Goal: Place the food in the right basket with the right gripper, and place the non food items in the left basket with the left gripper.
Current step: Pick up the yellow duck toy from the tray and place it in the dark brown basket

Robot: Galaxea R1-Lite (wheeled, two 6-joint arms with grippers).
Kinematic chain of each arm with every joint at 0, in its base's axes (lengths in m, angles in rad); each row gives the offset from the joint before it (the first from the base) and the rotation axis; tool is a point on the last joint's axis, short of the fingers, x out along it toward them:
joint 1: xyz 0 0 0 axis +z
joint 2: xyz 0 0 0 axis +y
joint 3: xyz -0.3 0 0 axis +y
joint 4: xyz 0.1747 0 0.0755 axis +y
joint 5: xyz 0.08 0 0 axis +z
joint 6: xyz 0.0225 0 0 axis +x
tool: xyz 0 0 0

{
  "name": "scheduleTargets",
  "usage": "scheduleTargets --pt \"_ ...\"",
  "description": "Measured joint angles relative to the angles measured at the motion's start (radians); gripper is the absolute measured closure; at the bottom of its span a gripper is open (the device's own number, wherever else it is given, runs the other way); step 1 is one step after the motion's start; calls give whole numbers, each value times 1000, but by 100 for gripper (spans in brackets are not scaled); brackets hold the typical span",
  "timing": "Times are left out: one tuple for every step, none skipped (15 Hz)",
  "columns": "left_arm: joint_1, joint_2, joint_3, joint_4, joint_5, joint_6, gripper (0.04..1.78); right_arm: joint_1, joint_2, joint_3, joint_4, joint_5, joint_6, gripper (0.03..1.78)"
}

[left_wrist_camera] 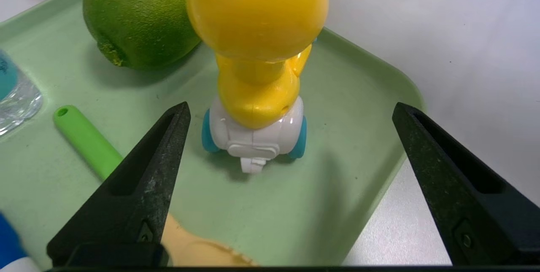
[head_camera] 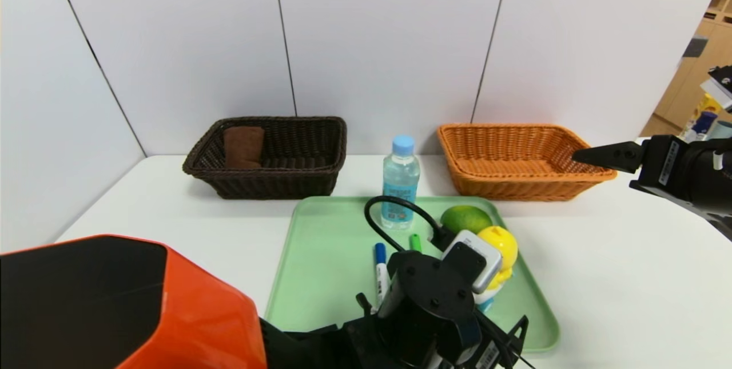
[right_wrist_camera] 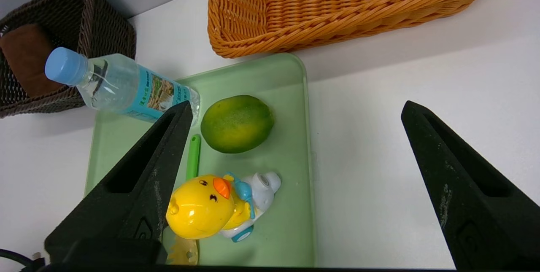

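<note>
- done: the folded brown towel (head_camera: pixel 243 146) lies inside the dark brown woven wicker basket (head_camera: pixel 320 129), at about 11 o'clock from the pale green plastic tray (head_camera: pixel 320 277).
- the orange woven wicker basket (head_camera: pixel 563 183), at 1 o'clock from the tray, holds nothing that shows.
- left on the tray: clear water bottle with light-blue cap (head_camera: pixel 400 183), round green lime (head_camera: pixel 466 218), yellow duck toy (left_wrist_camera: pixel 257 52), blue-capped white marker (head_camera: pixel 381 269), green-handled yellow slotted spoon (left_wrist_camera: pixel 84 139).
- left gripper (left_wrist_camera: pixel 291 145) hovers at the duck, claw apart, gripping nothing.
- right gripper (right_wrist_camera: pixel 295 137) waits at 3 o'clock, claw apart, empty.
- judged roughly one item in six sorted.
</note>
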Motion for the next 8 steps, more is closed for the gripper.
scheduleTargets --pt "4 14 -23 10 0 0 13 0 0 0 0 0 0 10" --pt "11 27 -45 35 0 0 13 0 0 0 0 0 0 10" --pt "16 37 -61 52 0 1 13 0 0 0 0 0 0 10" --pt "22 44 -71 56 0 1 13 0 0 -1 0 2 0 10" --pt "25 50 -77 56 0 1 13 1 -1 -1 0 2 0 10" --pt "29 56 -81 57 0 0 13 1 -1 0 0 3 1 10" --pt "31 61 -89 57 1 0 13 1 -3 1 2 2 1 10" --pt "32 64 -100 60 1 0 13 1 -5 3 2 2 1 10"
